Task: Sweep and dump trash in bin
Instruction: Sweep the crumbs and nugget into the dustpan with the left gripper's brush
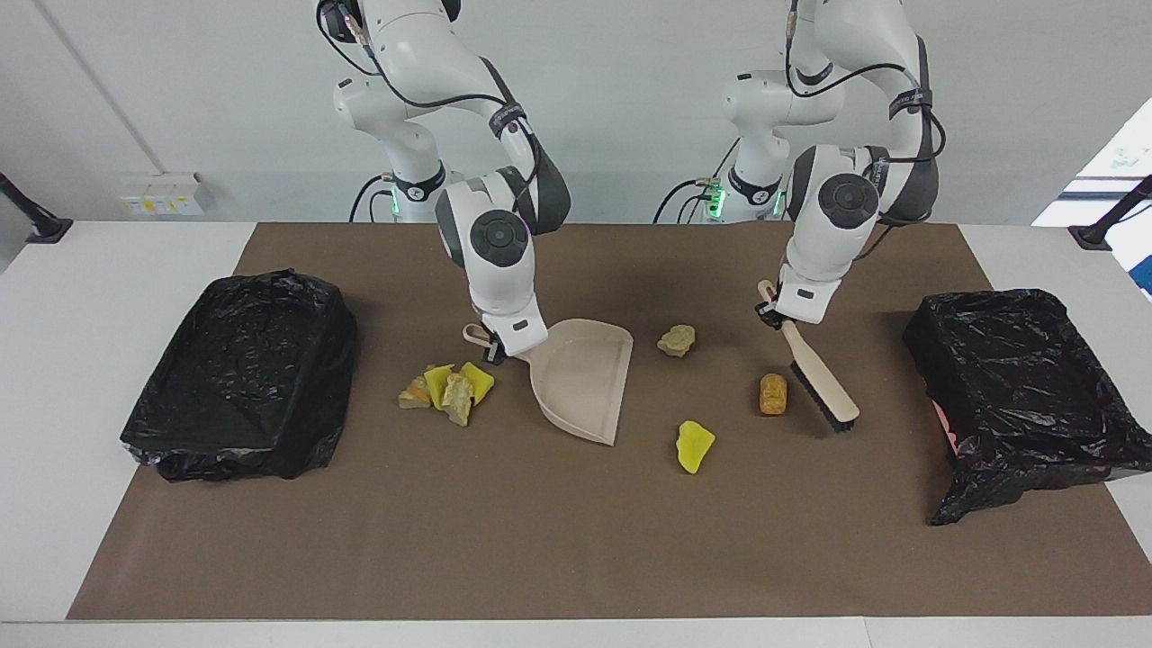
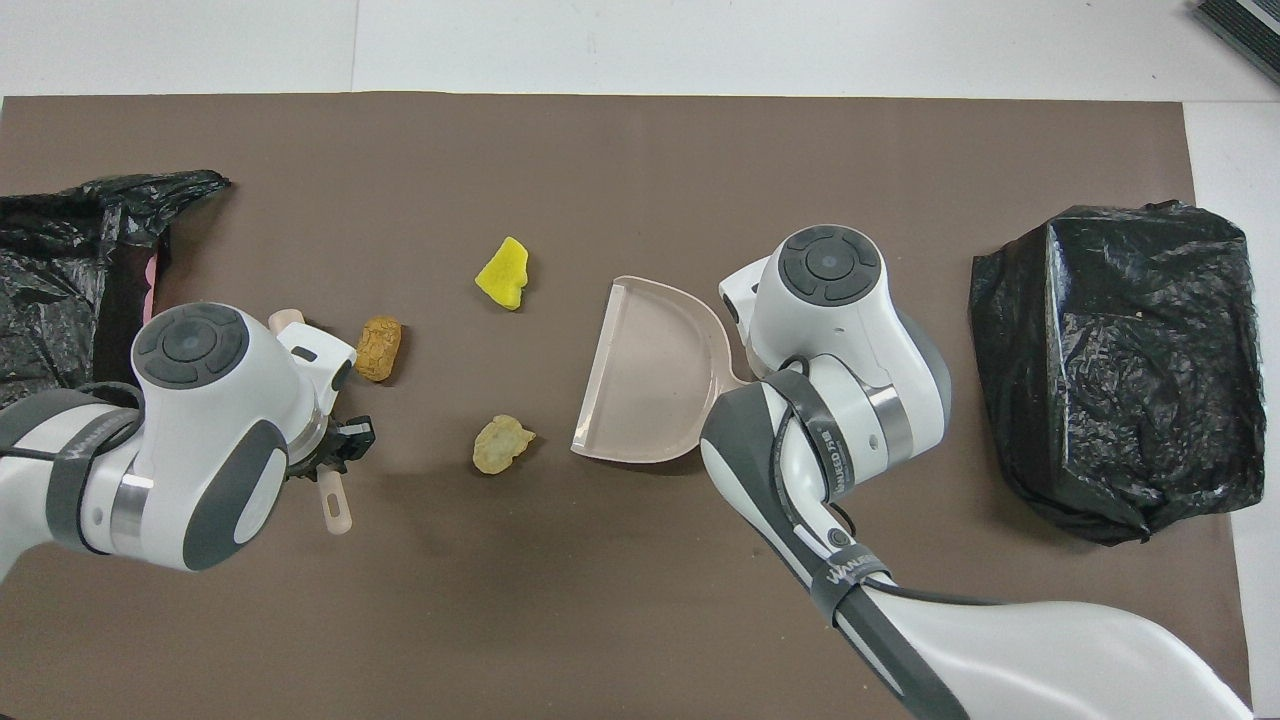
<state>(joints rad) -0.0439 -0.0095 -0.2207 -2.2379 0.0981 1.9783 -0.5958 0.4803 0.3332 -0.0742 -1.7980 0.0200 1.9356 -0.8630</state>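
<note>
A white counter (image 1: 54, 378) carries a large brown mat (image 1: 558, 540), and a pale wall stands where the robots are mounted. One bin lined with a black bag (image 1: 238, 373) sits at the right arm's end of the mat, and a second black-bagged bin (image 1: 1026, 387) sits at the left arm's end.

The right tool (image 1: 498, 346) is clamped on the handle of the beige dustpan (image 1: 585, 382), which rests on the mat with its open edge turned toward the left arm's end. Just beside the dustpan handle, toward the right arm's end, lies a cluster of trash (image 1: 447, 389): yellow, beige and orange pieces touching each other.

The left tool (image 1: 776, 310) is clamped on the handle of the brush (image 1: 823, 387), which slants down so that its dark bristles reach the mat. An orange-brown lump (image 1: 773, 394) lies just beside the bristles. A beige chunk (image 1: 677, 340) lies between dustpan and brush, nearer to the robots. A yellow wedge (image 1: 695, 445) lies farther from the robots than both.
</note>
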